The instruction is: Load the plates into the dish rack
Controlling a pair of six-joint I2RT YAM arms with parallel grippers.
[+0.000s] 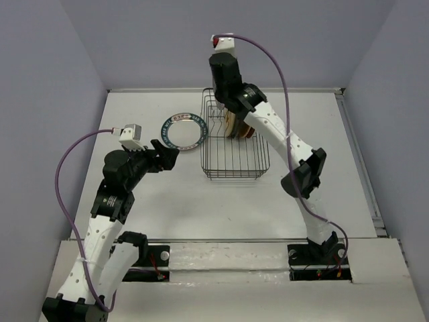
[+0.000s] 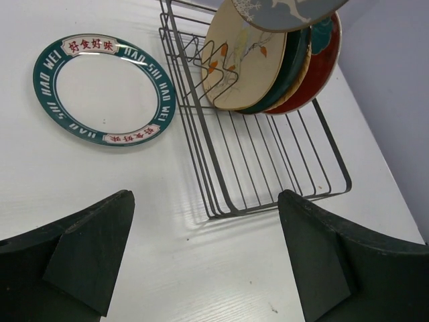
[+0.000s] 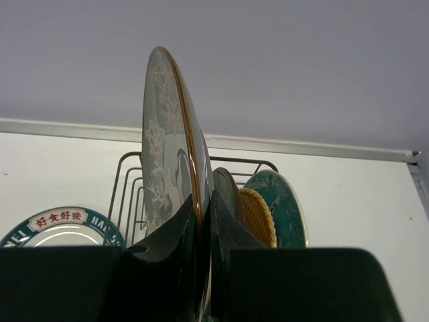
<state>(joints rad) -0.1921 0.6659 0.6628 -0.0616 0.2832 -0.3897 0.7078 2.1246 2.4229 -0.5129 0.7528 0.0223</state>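
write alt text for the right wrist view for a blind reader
The right gripper clamps a grey patterned plate upright by its lower edge. Behind it, other plates stand in the black wire dish rack, and a white plate with a teal rim lies flat on the table at lower left.

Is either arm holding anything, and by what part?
The right gripper pinches the grey patterned plate by its rim, jaws closed on the edge; the left gripper holds nothing.
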